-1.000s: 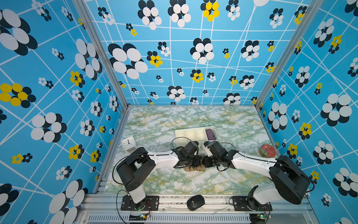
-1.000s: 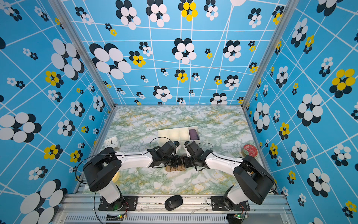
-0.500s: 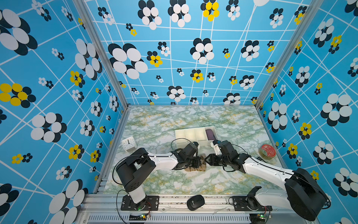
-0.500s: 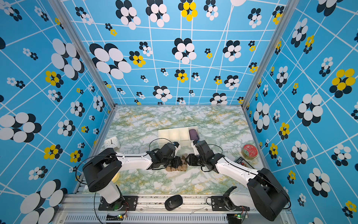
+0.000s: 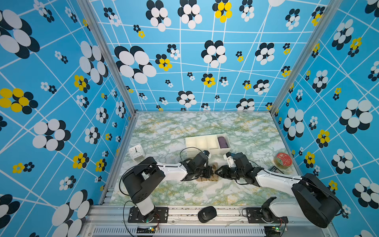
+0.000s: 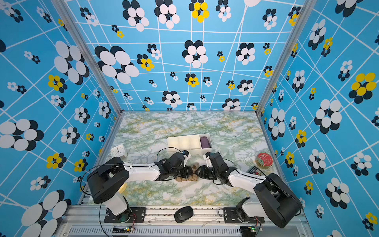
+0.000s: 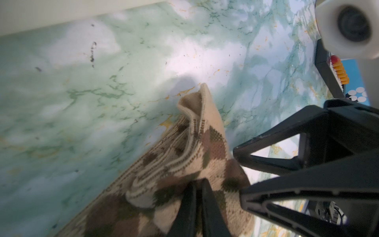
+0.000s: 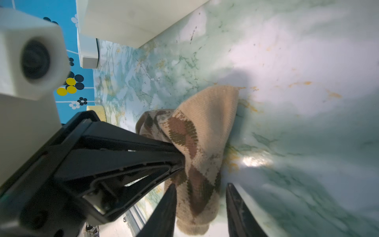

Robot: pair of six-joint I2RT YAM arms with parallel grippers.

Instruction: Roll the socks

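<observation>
The tan argyle socks (image 5: 207, 179) (image 6: 187, 179) lie bunched mid-table between both grippers. My left gripper (image 5: 208, 172) (image 7: 198, 181) is shut, its two fingers pinching a fold of the socks (image 7: 184, 156). One sock end sticks up past it. My right gripper (image 5: 218, 172) (image 8: 201, 184) faces it from the right and is open. Its fingertips (image 8: 231, 197) stand either side of a hanging end of the socks (image 8: 203, 127) without pressing it. Both arms hide most of the fabric in both top views.
A white divided tray (image 5: 202, 142) stands just behind the grippers, with a purple bundle (image 5: 223, 142) in its right compartment. A white clock (image 5: 136, 151) sits at the left edge. At the right are a red tin (image 5: 283, 160) and a dark flat device (image 5: 273, 169). A black mouse (image 5: 206, 213) rests on the front rail.
My right gripper has opened, let go of the socks and drawn back a little to the right. The left gripper has stayed shut on the socks in place.
</observation>
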